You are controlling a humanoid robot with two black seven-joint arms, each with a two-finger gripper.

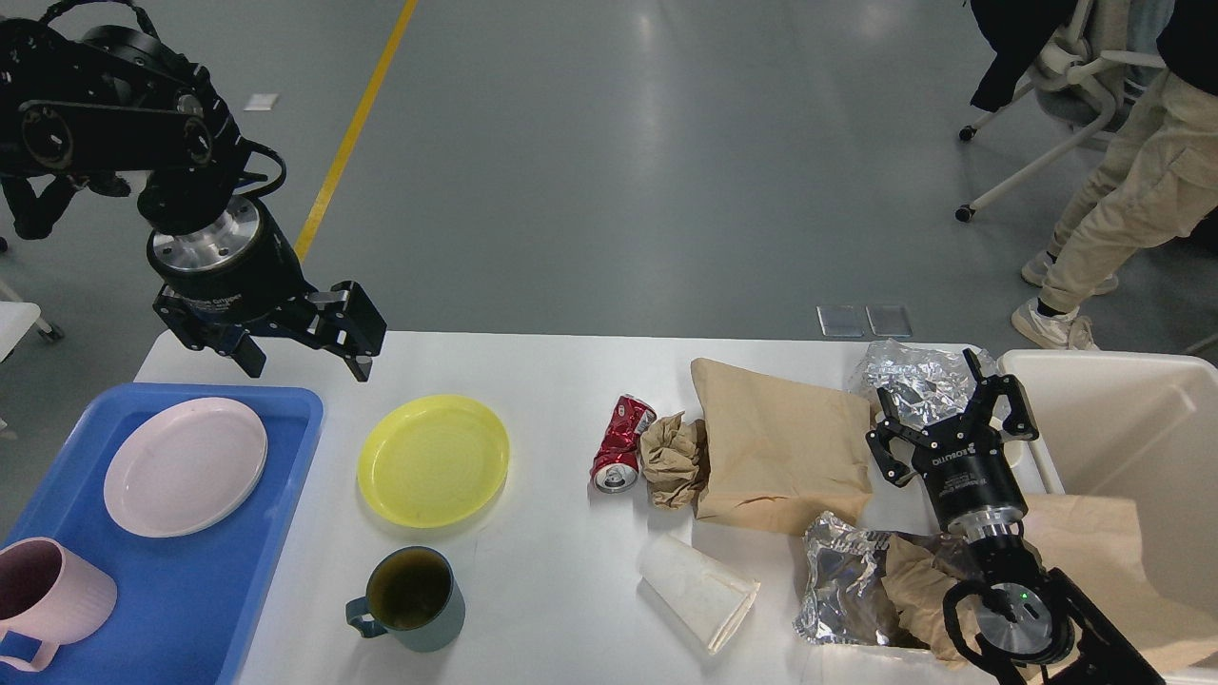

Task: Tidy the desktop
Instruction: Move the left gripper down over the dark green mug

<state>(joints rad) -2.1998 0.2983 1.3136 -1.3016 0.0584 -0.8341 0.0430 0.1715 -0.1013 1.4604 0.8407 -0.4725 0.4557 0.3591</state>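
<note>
The white desktop (552, 561) carries a yellow plate (434, 459), a dark teal mug (411, 597), a crushed red can (620, 442), crumpled brown paper (674, 460), a flat brown paper bag (778, 447), a squashed white paper cup (697, 590) and crumpled foil (915, 377) (845, 590). My left gripper (306, 360) is open and empty, pointing down above the desktop's far left, between the blue tray (205, 571) and the yellow plate. My right gripper (945, 404) is open and empty, over the foil at the far right.
The blue tray holds a pink plate (185, 464) and a pink mug (43, 599). A cream plastic bin (1132, 447) stands at the right edge. A person (1123, 200) and an office chair (1066, 86) are beyond the table on the right.
</note>
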